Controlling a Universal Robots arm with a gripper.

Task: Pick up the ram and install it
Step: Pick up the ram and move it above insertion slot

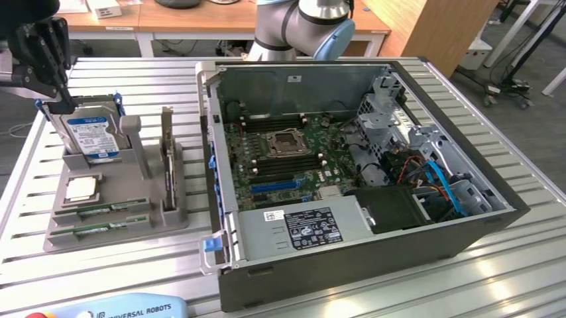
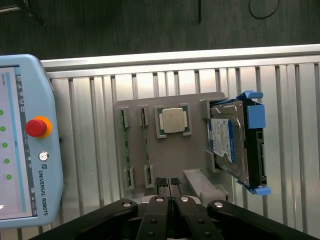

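The jaws are hovering clenched and empty over the grey holder [image 2: 165, 155] — the ram [image 2: 145, 145], nearer of 2 sticks, is sitting slotted just below and beside them. A clean pick is probably needing them opened first — then centred squarely.

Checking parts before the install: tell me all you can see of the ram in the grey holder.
The ram is two long, thin green circuit-board sticks, the second lying parallel beside the first. Both stand on edge in slots of the grey holder, gripped near their ends by its grey brackets, next to the square silver chip. Seen from above, they show as narrow green lines. The shut gripper hovers over the holder and touches neither stick.
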